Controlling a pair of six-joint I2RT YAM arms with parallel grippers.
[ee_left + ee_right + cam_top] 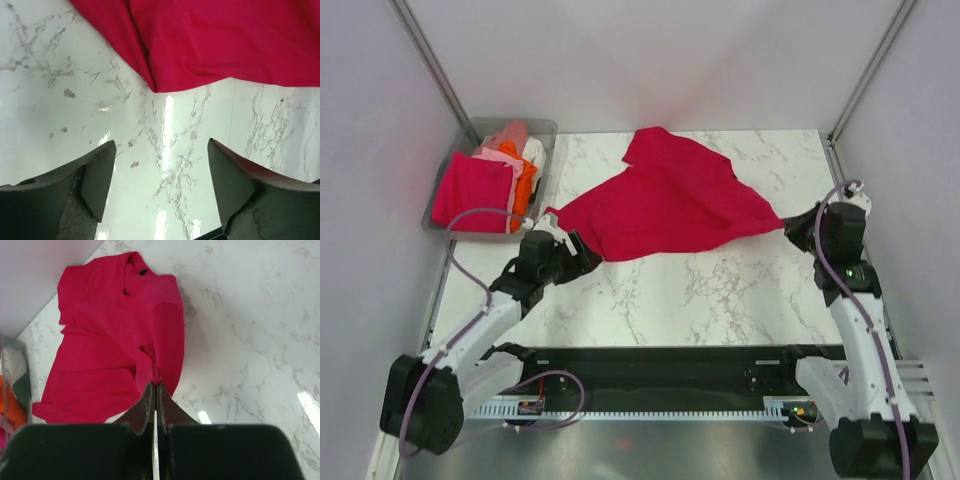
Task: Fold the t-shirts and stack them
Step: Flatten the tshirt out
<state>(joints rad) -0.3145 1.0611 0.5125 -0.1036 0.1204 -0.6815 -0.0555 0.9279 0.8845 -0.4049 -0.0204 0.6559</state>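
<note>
Pinching red shirt point(670, 205) corner, right gripper point(155, 387) pressed together on cloth | left gripper point(161, 144) spread over bare table point(50, 100), shirt edge just ahead | shirt rumpled mid-table: soft, light, limp, best taken by corners | bin point(552, 150) far left holds other shirts point(470, 190)

Left pincer point(161, 150) spread wide, held low, right pincer point(155, 389) clamped on red t-shirt point(110, 340)

White grey-veined marble tabletop point(720, 290) — pale plain walls point(650, 60), metal corner posts point(433, 65)
</note>
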